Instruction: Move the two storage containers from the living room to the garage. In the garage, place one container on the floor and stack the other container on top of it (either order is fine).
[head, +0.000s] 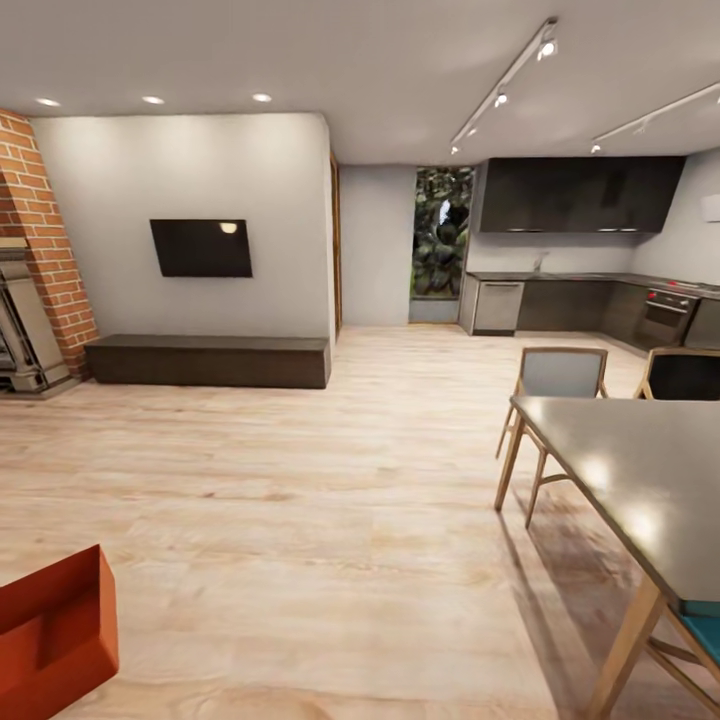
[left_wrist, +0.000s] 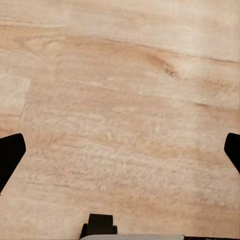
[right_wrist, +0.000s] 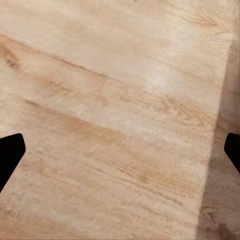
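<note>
One orange-red storage container (head: 52, 632) sits on the light wood plank floor (head: 300, 520) at the head view's lower left corner, open-topped and partly cut off by the frame edge. In the left wrist view my left gripper (left_wrist: 120, 155) is open, its black fingertips (left_wrist: 10, 152) far apart over bare wood planks with nothing between them. My right gripper (right_wrist: 120, 155) in the right wrist view is likewise open, with dark fingertips (right_wrist: 10, 152) at both sides over the plank floor. The second container is out of view.
A grey-topped dining table (head: 640, 480) with wooden legs and chairs (head: 555, 385) stands at the right. A dark low bench (head: 208, 361) under a wall screen (head: 201, 247) lies ahead left, beside a brick fireplace (head: 35, 270). A dark kitchen (head: 590, 300) is at the back right.
</note>
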